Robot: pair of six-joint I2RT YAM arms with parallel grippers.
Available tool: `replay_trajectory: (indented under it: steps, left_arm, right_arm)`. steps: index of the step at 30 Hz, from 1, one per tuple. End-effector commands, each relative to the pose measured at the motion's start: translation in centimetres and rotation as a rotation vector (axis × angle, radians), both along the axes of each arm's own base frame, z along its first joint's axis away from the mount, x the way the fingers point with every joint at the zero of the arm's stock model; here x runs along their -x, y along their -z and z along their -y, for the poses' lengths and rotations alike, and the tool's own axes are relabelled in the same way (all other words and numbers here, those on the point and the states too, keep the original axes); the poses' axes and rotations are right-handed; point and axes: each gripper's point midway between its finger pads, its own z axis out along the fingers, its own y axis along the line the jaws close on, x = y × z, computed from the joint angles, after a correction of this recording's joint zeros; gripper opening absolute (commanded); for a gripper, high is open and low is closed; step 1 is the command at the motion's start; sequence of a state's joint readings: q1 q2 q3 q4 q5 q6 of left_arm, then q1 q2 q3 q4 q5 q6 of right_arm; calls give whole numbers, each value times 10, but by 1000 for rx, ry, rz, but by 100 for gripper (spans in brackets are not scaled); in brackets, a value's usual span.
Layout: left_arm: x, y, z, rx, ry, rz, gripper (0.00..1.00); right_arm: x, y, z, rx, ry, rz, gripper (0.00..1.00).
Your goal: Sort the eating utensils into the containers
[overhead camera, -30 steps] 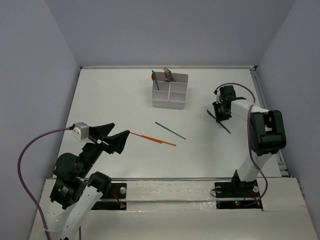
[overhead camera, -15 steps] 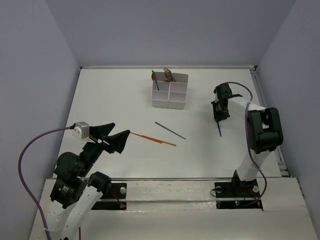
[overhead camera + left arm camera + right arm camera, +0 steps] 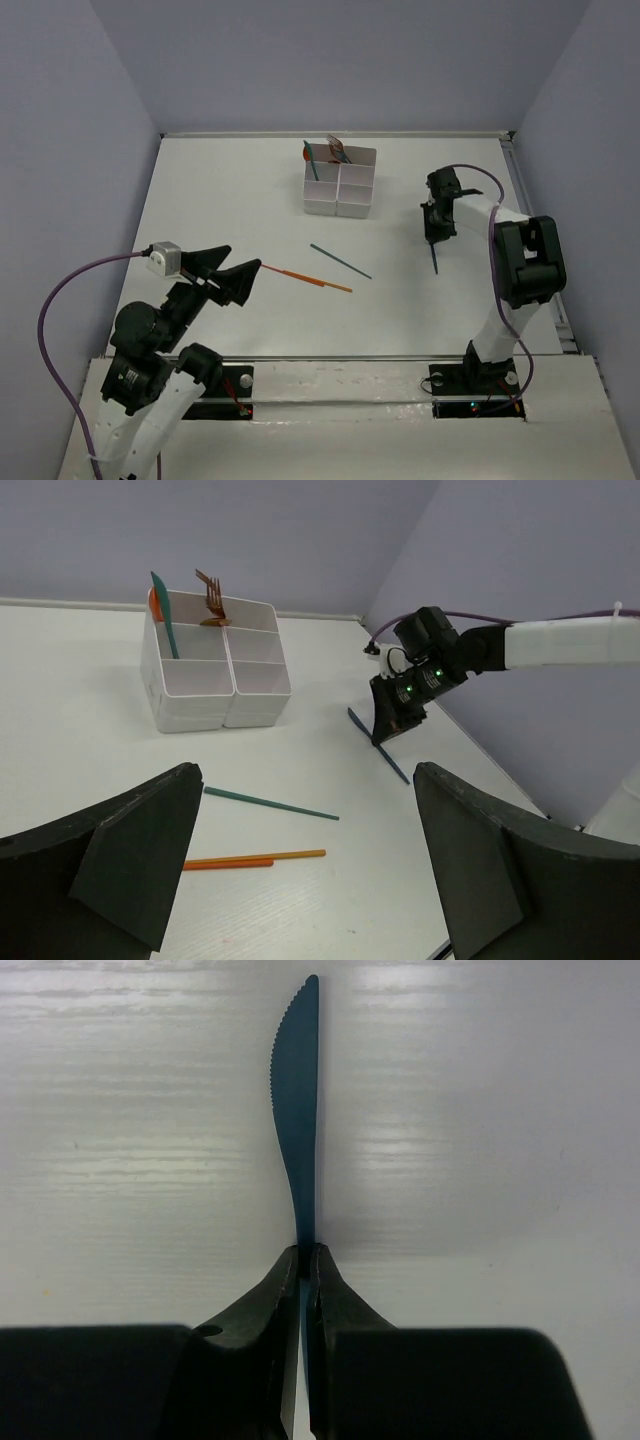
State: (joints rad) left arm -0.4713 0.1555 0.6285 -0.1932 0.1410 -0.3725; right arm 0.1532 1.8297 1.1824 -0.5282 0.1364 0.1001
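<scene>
**Right gripper (image 3: 302,1255) pinches teal knife (image 3: 298,1110)**

Its jaws clamp the knife near its middle. The serrated blade juts ahead over the table (image 3: 220,200), right of the white box (image 3: 340,190). The left gripper (image 3: 308,780) gapes wide near the orange stick (image 3: 308,280).

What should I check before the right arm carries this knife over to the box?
1. Grip: right gripper is shut on the teal knife near its middle, blade pointing out ahead: ok.
2. Knife tip lifted off the table: cannot tell.
3. Route to the white box: nothing stands between in the top view: ok.
4. Free compartment: both front compartments look empty: ok.
5. Left gripper: open, off the route, by the orange stick: ok.
</scene>
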Motion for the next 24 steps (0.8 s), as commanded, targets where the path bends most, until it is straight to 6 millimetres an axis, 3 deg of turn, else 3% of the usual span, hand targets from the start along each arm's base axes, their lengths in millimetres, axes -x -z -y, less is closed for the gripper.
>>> replay_trajectory:
  steps: [1, 4, 5, 7, 8, 14, 16, 18, 20, 21, 22, 23, 24]
  left_arm:
    - [-4, -5, 3, -6, 3, 14, 99]
    - [-5, -4, 4, -9, 9, 7, 99]
    - [-5, -4, 5, -9, 9, 5, 99]
    - [-7, -2, 6, -12, 10, 0, 99]
    - [-7, -2, 5, -15, 9, -2, 99]
    - [-13, 1, 3, -20, -14, -15, 99]
    - [-15, 3, 3, -24, -20, -25, 99]
    - [-19, 4, -1, -25, -49, -32, 99]
    - [-22, 5, -4, -26, -69, -36, 99]
    - [-24, 5, -7, -26, -86, -36, 99]
    - [-26, 5, -9, -27, -97, -38, 99]
    - [-27, 5, -10, -28, -98, -35, 99]
    - [-30, 6, -13, -31, -118, -41, 99]
  right_arm:
    - [-14, -54, -32, -128, -26, 221, 7]
    - [-15, -87, -55, -215, -76, 346, 7]
    - [-18, -114, -71, -258, -117, 440, 7]
    - [-19, -142, -90, -310, -162, 529, 7]
    - [-22, -170, -108, -358, -198, 627, 7]
    - [-37, -281, -179, -567, -348, 1010, 7]
    - [-43, -291, -206, -599, -398, 1060, 7]
    - [-53, -322, -224, -599, -446, 1183, 7]
    - [-66, -318, -250, -561, -498, 1230, 7]
    - [-69, -331, -260, -558, -522, 1274, 7]
    - [-76, -323, -275, -520, -557, 1297, 7]
    - [-83, -323, -278, -505, -554, 1313, 7]
    - [-88, -335, -287, -498, -576, 1350, 7]
